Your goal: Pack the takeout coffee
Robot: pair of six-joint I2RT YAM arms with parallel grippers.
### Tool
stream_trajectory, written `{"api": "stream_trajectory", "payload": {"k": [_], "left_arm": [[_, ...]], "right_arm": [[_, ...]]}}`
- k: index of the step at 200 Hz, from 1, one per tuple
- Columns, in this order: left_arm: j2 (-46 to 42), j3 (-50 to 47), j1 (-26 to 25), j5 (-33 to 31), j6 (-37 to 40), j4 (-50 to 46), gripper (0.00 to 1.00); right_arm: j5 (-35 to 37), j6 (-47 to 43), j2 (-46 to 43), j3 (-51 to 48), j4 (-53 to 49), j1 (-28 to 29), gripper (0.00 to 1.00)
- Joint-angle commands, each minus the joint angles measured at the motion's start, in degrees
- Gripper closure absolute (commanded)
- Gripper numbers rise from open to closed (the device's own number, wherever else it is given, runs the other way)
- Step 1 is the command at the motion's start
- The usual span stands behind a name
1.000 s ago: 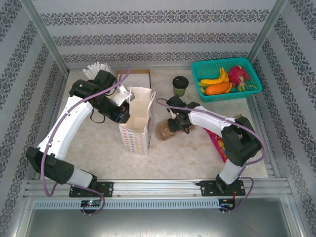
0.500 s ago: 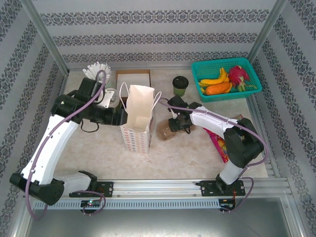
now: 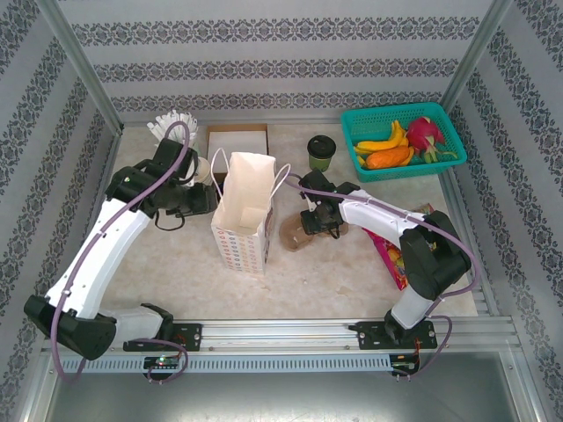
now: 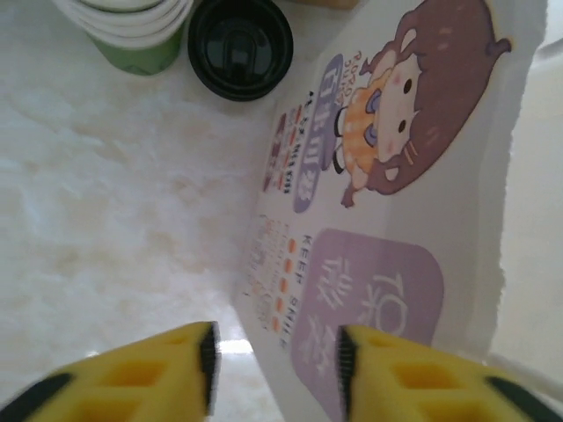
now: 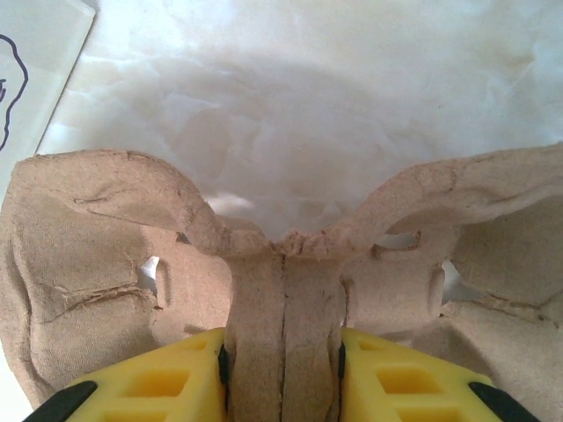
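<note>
Takeout coffee (image 3: 321,152) stands upright, lid on, on the far part of the table (image 3: 176,264), right of the paper bag (image 3: 239,230) and outside it.

From your left: the left gripper (image 4: 274,352) is raised high beside the bag's left side, its yellow fingers (image 4: 141,382) released and standing apart, with the bag's printed face just beyond them; the bag stands upright, mouth open; right of it your right gripper (image 5: 281,369) is clenched on the middle rib of a brown pulp cup carrier (image 3: 295,236), which lies on the table near the bag; the coffee is behind that, apart from both grippers; furthest right is a green basket (image 3: 405,172) of fruit.
</note>
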Motion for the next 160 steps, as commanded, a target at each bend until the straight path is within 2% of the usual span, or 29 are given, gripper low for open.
{"api": "stream_trajectory", "payload": {"k": [1, 41, 64, 72, 83, 88, 105, 122, 132, 140, 160], "left_arm": [[0.6, 2.4, -0.6, -1.7, 4.2, 2.5, 0.69], [3.6, 4.1, -0.6, 0.5, 8.6, 1.7, 0.89], [3.7, 4.8, -0.5, 1.7, 10.6, 2.5, 0.93], [4.0, 5.3, -0.5, 3.7, 11.2, 2.5, 0.88], [3.9, 6.3, -0.6, 4.1, 11.2, 1.7, 0.69], [3.5, 6.5, -0.5, 2.8, 10.8, 1.3, 0.65], [0.6, 6.0, -0.1, -1.9, 9.2, 1.2, 0.57], [-3.6, 4.2, 0.6, -1.7, 8.7, 2.1, 0.51], [-6.3, 2.0, 0.7, 1.4, 9.4, 3.4, 0.45], [-8.1, 0.0, 0.6, 5.9, 10.3, 5.1, 0.39], [-9.9, -3.7, 0.6, 16.7, 9.9, 9.7, 0.31]], "right_arm": [[2.5, 1.6, -1.6, -0.5, -0.1, 0.4, 0.67], [3.3, 2.1, -2.9, -0.3, -1.0, 0.7, 0.67], [3.5, 2.5, -4.3, -0.6, -1.5, 0.8, 0.68], [3.6, 2.6, -4.8, -0.8, -1.5, 0.8, 0.68], [3.6, 2.9, -5.4, -0.9, -1.6, 0.8, 0.68], [3.6, 3.0, -5.6, -1.0, -1.6, 0.8, 0.68], [3.5, 3.4, -6.0, -1.2, -1.8, 0.9, 0.68], [3.7, 3.5, -6.2, -1.2, -2.2, 1.0, 0.68], [3.8, 3.4, -6.2, -1.3, -2.2, 1.1, 0.68], [3.8, 3.4, -6.2, -1.3, -2.2, 1.0, 0.68], [3.8, 3.2, -5.9, -1.0, -2.4, 1.1, 0.68]]}}
